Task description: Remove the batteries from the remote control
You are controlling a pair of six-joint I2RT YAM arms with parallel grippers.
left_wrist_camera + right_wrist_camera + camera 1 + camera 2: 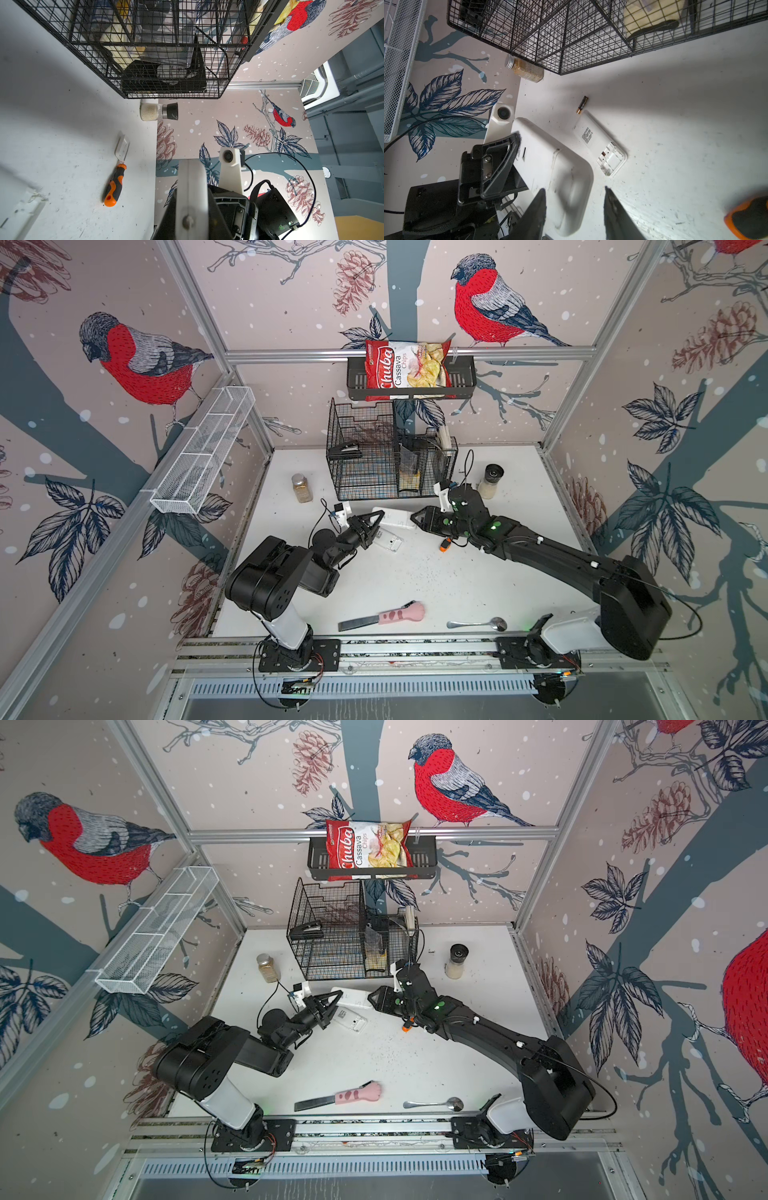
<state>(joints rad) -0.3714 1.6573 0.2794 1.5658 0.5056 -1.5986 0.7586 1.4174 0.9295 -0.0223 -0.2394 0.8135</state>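
Now left claw (375, 517) clamps remote (397, 518); right claw (415, 517) stands apart at its free end.

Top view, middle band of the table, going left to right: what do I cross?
Amber-filled glass spice jar → left gripper → right gripper → orange-and-black screwdriver handle → glass grinder with black cap.

The remote control (554, 170) is white, the battery (582, 105) black and gold, the screwdriver (113, 187) orange and black.

Bird-and-pinecone wallpaper (291, 310) covers walls around a speckled white tabletop (415, 572).
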